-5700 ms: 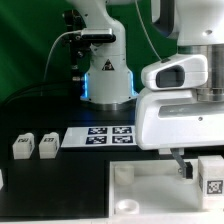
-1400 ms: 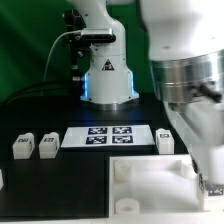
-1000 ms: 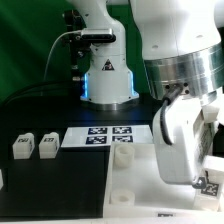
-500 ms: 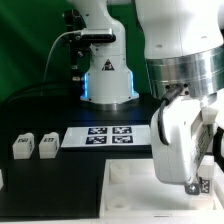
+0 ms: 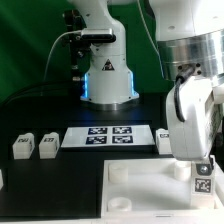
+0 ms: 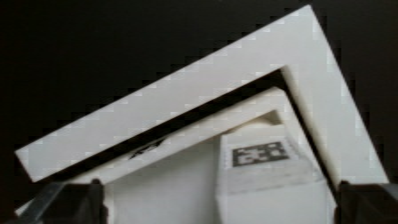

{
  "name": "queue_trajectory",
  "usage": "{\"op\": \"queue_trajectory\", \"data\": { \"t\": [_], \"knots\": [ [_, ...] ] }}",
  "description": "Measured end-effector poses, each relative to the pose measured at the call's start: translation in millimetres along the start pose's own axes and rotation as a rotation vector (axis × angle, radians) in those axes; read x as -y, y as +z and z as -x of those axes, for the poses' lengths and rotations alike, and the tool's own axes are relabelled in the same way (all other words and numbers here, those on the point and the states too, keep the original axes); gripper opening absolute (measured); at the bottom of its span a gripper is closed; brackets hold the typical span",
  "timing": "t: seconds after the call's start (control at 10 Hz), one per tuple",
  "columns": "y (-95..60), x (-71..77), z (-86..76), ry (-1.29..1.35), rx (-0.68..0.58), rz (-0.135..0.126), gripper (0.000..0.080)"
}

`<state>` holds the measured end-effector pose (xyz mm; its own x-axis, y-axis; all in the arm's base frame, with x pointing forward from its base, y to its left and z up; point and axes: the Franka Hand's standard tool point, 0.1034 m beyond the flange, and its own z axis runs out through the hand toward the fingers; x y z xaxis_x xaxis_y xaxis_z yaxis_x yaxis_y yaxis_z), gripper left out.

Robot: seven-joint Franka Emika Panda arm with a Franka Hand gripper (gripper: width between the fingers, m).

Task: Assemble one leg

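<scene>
My gripper (image 5: pixel 199 176) hangs over the near right part of the large white square tray (image 5: pixel 150 185). It is open around a small white leg (image 5: pixel 203 184), whose black-and-white tag faces the exterior camera. In the wrist view the leg (image 6: pixel 249 165) fills the right half of the gap between the two dark fingertips (image 6: pixel 64 203) of the gripper (image 6: pixel 214 205). The tray's corner (image 6: pixel 302 80) lies behind it. Whether the leg's base touches the tray is hidden.
Two more legs (image 5: pixel 22 146) (image 5: pixel 47 146) stand at the exterior view's left, and another leg (image 5: pixel 166 140) is partly behind my arm. The marker board (image 5: pixel 110 134) lies beyond the tray. The tray has round sockets (image 5: pixel 120 172) on its left side. The arm's base (image 5: pixel 108 82) stands at the back.
The wrist has turned, so the hand's white body now stands upright. The leg's tag, tilted before, now faces the camera squarely. The leg stays at the same spot over the tray.
</scene>
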<state>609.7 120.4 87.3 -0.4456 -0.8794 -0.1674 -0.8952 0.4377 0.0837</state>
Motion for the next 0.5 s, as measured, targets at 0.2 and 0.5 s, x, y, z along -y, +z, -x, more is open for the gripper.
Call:
{"op": "queue_trajectory", "data": {
  "t": [0.2,0.5],
  "knots": [
    [1.2,0.4,-0.4,0.0,-0.001,-0.002,0.0649],
    [2.0,0.2,-0.8,0.0,-0.002,-0.002,0.0649]
  ]
}}
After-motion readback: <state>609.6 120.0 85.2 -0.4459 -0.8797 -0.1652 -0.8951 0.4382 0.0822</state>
